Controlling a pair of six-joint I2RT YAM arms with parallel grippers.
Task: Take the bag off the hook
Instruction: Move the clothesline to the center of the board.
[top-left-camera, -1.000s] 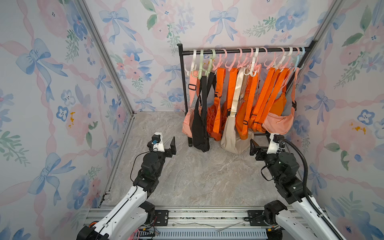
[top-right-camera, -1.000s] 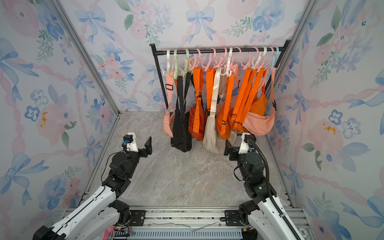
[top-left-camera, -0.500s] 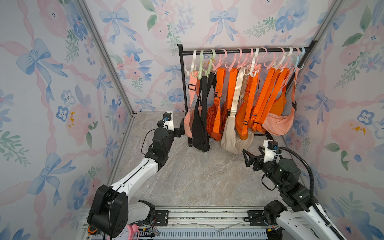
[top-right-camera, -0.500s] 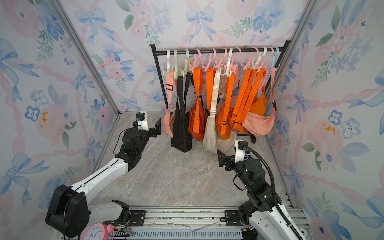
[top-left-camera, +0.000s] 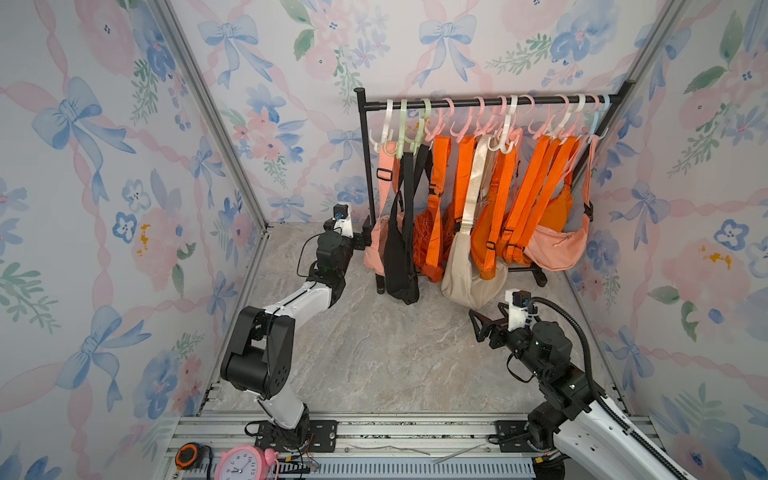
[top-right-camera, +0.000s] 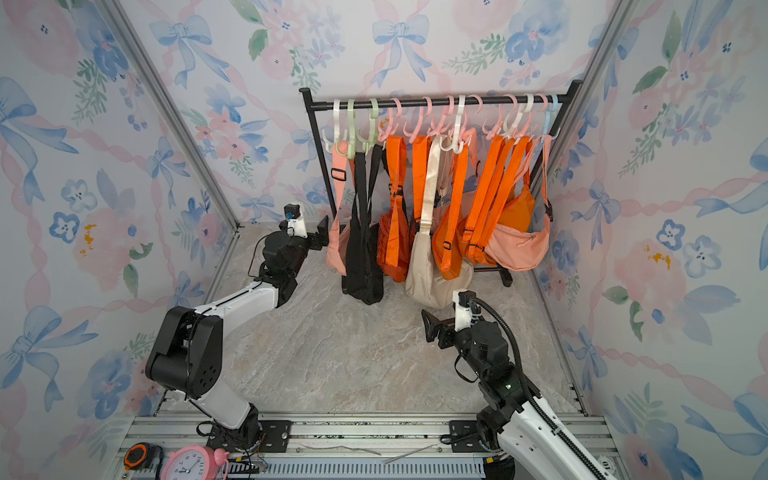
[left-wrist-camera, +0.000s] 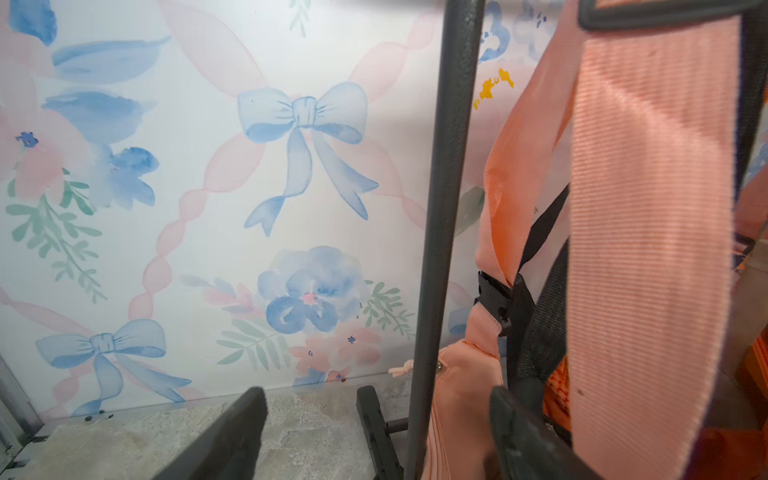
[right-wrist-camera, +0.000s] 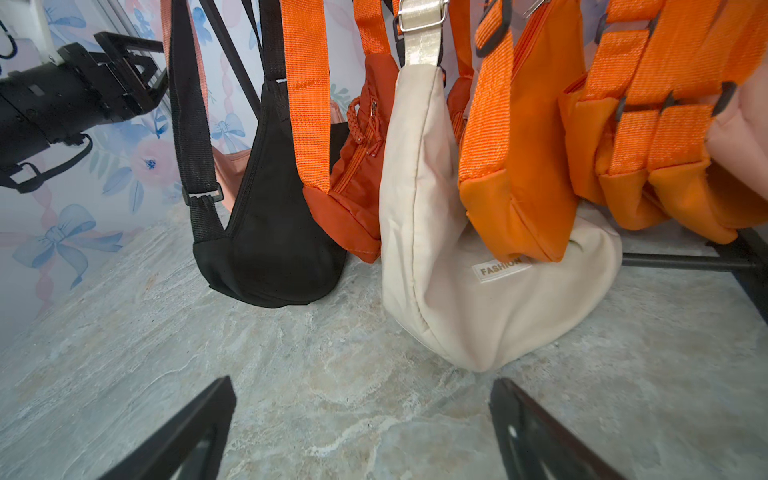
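A black rack (top-left-camera: 478, 101) carries several bags on plastic hooks. The leftmost bag is peach (top-left-camera: 376, 249) and hangs by its strap (left-wrist-camera: 648, 249) from a white hook (top-left-camera: 388, 124). My left gripper (top-left-camera: 365, 237) is open at this bag's lower body. In the left wrist view, the rack's upright post (left-wrist-camera: 440, 208) and the peach bag (left-wrist-camera: 461, 395) lie between the spread fingers of my left gripper (left-wrist-camera: 376, 392). My right gripper (top-left-camera: 476, 322) is open and empty, low over the floor in front of the cream bag (right-wrist-camera: 478, 270).
Beside the peach bag hang a black bag (top-left-camera: 399, 266), orange bags (top-left-camera: 432, 232) and another peach bag (top-left-camera: 557, 249) at the far right. The rack's foot (left-wrist-camera: 374, 428) rests on the floor. A pink alarm clock (top-left-camera: 241, 463) and a tape measure (top-left-camera: 185, 455) sit on the front rail.
My left arm has stretched from the front of the floor to the rack's left end, and its jaws have narrowed slightly. My right gripper has dropped back and lower, away from the bags.
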